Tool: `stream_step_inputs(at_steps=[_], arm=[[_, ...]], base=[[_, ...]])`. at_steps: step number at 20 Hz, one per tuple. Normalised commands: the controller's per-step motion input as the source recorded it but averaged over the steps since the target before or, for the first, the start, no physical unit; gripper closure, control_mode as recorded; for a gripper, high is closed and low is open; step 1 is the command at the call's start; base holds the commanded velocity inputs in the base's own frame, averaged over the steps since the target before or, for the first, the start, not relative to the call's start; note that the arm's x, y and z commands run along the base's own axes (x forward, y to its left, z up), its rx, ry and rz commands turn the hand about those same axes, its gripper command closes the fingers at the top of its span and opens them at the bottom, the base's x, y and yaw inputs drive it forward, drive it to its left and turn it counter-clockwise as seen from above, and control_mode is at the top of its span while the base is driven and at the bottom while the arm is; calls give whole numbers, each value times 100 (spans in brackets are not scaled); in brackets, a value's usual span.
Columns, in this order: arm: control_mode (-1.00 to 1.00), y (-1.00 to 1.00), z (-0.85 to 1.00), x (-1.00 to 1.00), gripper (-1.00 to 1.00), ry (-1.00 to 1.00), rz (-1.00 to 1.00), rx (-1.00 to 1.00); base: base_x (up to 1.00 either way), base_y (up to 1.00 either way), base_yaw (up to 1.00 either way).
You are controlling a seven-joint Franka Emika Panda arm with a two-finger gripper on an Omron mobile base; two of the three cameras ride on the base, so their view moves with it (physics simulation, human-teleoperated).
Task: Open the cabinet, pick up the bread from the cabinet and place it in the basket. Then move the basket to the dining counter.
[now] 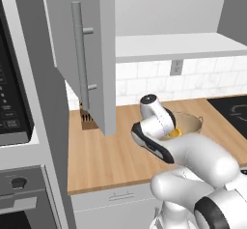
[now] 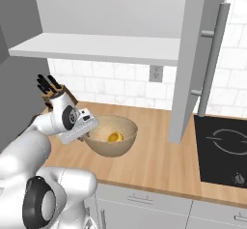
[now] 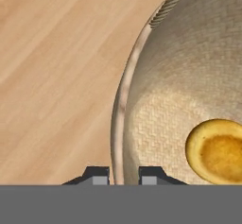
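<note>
The jaws of the white arm's two-finger gripper (image 3: 124,176) are pinched shut on the rim of the tan woven bowl-shaped basket (image 3: 122,100), one dark fingertip outside the wall and one inside it. Within the basket, on its floor just inward of the grip, lies the small round golden-brown bun of bread (image 3: 216,150), so the placing looks finished and the carry to the dining counter is the step in hand. From the right base camera the basket (image 2: 112,141) sits on the narrow light wood tabletop (image 2: 159,163) before the white tiled wall, with the arm's hand (image 2: 77,124) reaching its near-left edge; a brown knife block (image 2: 52,92) stands just behind that hand. The light grey wall cabinet door (image 2: 193,54) hangs open above.

A one-sided rim hold will probably let the basket tip, so a good lift would be slow and level, rising clear of the tabletop before any swing, keeping low under the open door and away from the knife block so the bread stays in.
</note>
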Motion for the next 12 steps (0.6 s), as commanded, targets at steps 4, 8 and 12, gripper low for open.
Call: stream_step_inputs(at_steps=[4, 8, 12], arm=[[-100, 0, 44, -68, 100, -6, 0, -7], [-100, 0, 97, -68, 100, -10, 0, -13], [-100, 0, 100, -73, 100, -7, 0, -7]], base=[[0, 0, 0], [0, 0, 0], [0, 0, 0]])
